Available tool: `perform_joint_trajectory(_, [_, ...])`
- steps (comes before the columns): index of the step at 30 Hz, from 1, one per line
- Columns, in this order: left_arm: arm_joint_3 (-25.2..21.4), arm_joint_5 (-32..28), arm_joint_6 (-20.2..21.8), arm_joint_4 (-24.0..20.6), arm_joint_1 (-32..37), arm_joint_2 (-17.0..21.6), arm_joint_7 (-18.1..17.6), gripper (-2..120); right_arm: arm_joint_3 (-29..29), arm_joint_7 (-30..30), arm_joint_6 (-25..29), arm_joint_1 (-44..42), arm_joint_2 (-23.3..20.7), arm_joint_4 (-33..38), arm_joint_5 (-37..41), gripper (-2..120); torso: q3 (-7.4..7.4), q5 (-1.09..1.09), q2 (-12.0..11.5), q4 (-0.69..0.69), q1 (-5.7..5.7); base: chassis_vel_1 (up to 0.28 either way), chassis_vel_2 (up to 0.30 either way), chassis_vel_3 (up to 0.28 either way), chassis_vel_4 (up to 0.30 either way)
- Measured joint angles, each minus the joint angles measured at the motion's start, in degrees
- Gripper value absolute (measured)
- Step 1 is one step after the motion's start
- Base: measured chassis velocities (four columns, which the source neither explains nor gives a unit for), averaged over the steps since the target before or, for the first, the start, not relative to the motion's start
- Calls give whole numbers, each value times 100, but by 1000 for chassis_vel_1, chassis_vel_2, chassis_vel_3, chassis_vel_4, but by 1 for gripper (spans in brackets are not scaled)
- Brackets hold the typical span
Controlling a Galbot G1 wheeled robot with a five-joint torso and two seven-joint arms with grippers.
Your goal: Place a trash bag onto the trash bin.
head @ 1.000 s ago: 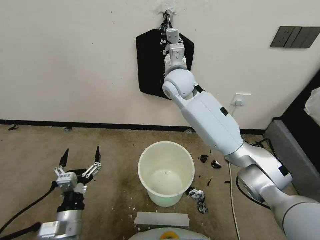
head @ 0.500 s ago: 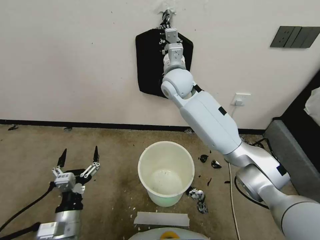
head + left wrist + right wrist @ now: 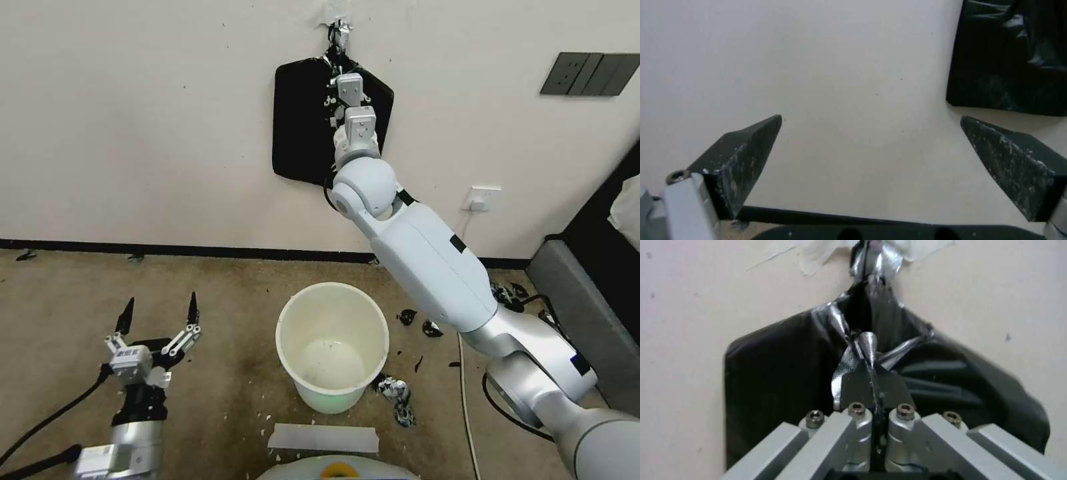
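The right gripper [image 3: 871, 373], jaws pinched on a glossy fold near the neck of the limp, flimsy trash bag [image 3: 786, 366] hanging on the wall above the empty trash bin [image 3: 332, 345], while the left gripper [image 3: 160, 312] waits wide open

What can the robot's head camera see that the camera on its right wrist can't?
The head view alone shows the white trash bin on the carpet and the left gripper, open, low beside it. The right wrist view alone shows, up close, the right gripper shut on a shiny crease of black plastic. Both show the black bundle hanging on the wall.
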Motion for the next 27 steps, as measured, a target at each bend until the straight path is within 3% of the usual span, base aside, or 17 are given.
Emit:
perform_joint_trajectory(15, [2,22,9,0,-8,6,-5,100,16,71,-809,-744,-292,924,367,0,0,0,0,0,0,0,0,0,0])
perform_joint_trajectory(27, [18,44,48,-36,-49,48,-21,100,-13,28,-911,-1240,-302,1174,240,0,0,0,0,0,0,0,0,0,0])
